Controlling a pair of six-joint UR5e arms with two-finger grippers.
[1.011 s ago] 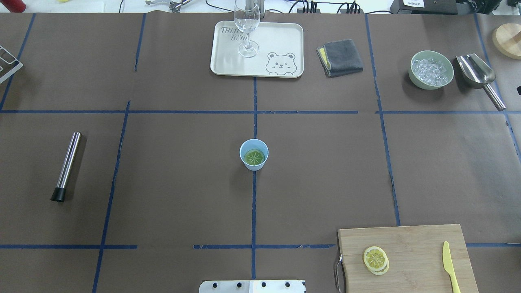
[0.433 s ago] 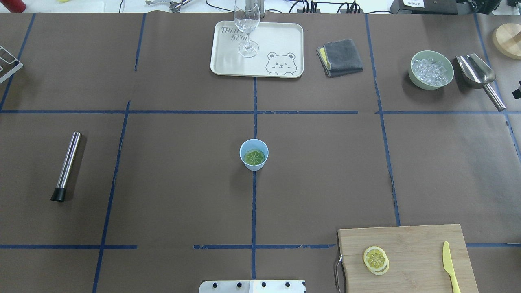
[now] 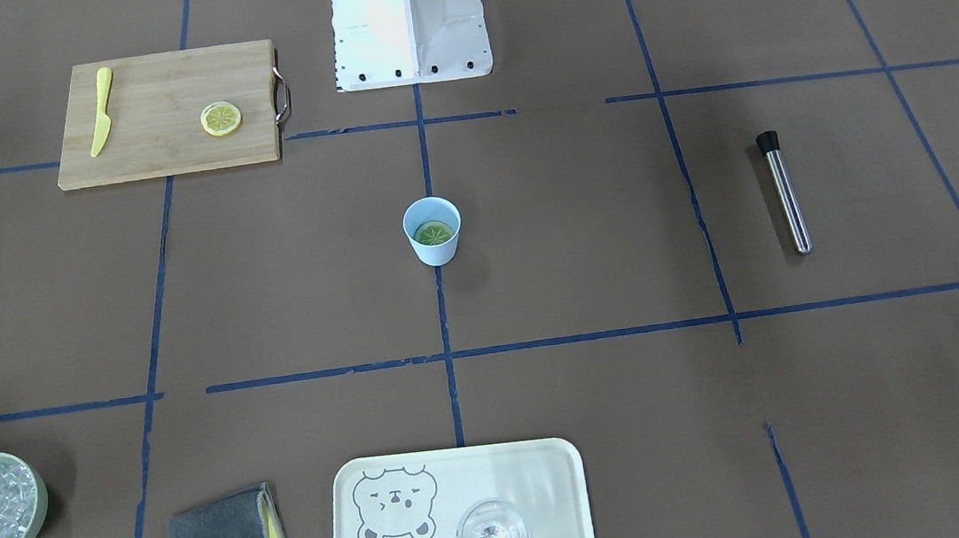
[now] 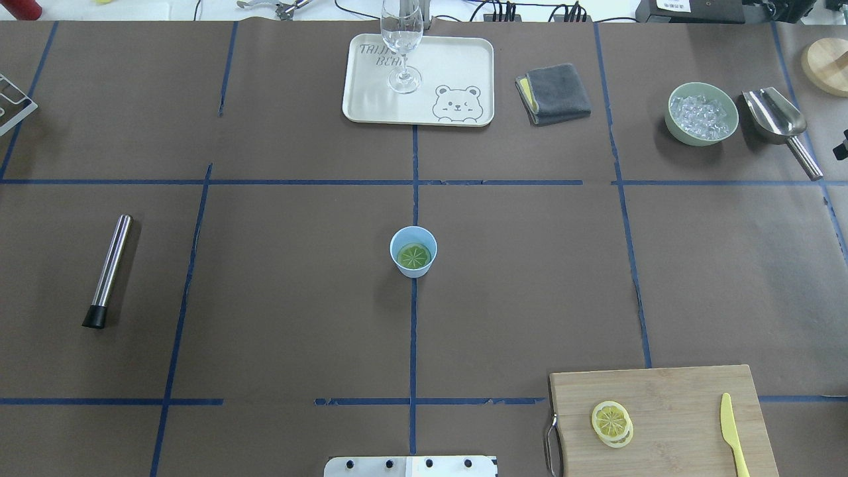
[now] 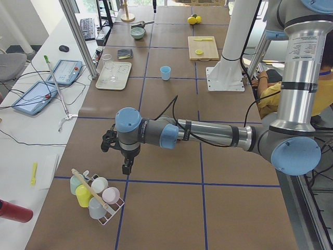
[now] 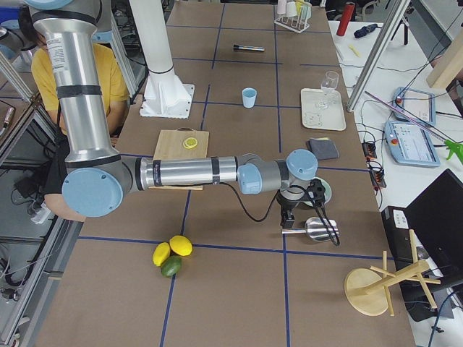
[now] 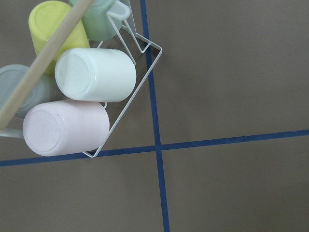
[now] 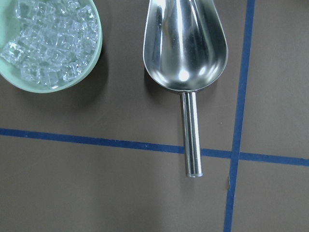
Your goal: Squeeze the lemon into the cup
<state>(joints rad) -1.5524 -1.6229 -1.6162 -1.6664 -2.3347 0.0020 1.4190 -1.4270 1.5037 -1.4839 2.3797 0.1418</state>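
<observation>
Brown-papered bench (image 4: 298, 318), ruled into squares with blue tape. Contents as follows.

1. Left jaws: seen only from the side camera. They point down over the bench end, just beside a wire rack (image 5: 111, 214). They are wide open and holding nothing. The left arm (image 5: 208, 134) is stretched level. Its wrist camera looks down on the rack's upturned cups: white (image 7: 95, 75), pink (image 7: 65, 128) and yellow (image 7: 53, 24).

2. Right jaws: likewise seen only from the side. They hang above a steel scoop (image 8: 186, 43) at the opposite bench end. Opening cannot be told; they are empty. The right arm (image 6: 188, 171) is stretched level. A green bowl (image 8: 99, 53) of ice lies just beside the scoop.

3. Cup (image 4: 413, 250): pale blue, upright at the bench centre on a tape line, well apart from both arms. A greenish citrus slice (image 4: 413, 256) lies flat inside it.

4. Lemon slice (image 4: 610, 417): on the wooden cutting board (image 4: 669, 391) at the robot's near right, overlapping a second slice (image 4: 626, 438) beneath it. A yellow knife (image 4: 732, 434) lies on the same board, apart from the slices.

5. Far edge: a cream tray (image 4: 464, 59) with a bear print carries an upright wine glass (image 4: 402, 40). A folded grey cloth (image 4: 555, 93) lies beside it.

6. Left half: a steel cylinder (image 4: 110, 265) with a black tip, lying flat.

7. Whole citrus, two yellow and one green (image 6: 171, 254), on the bench beyond the right arm.
</observation>
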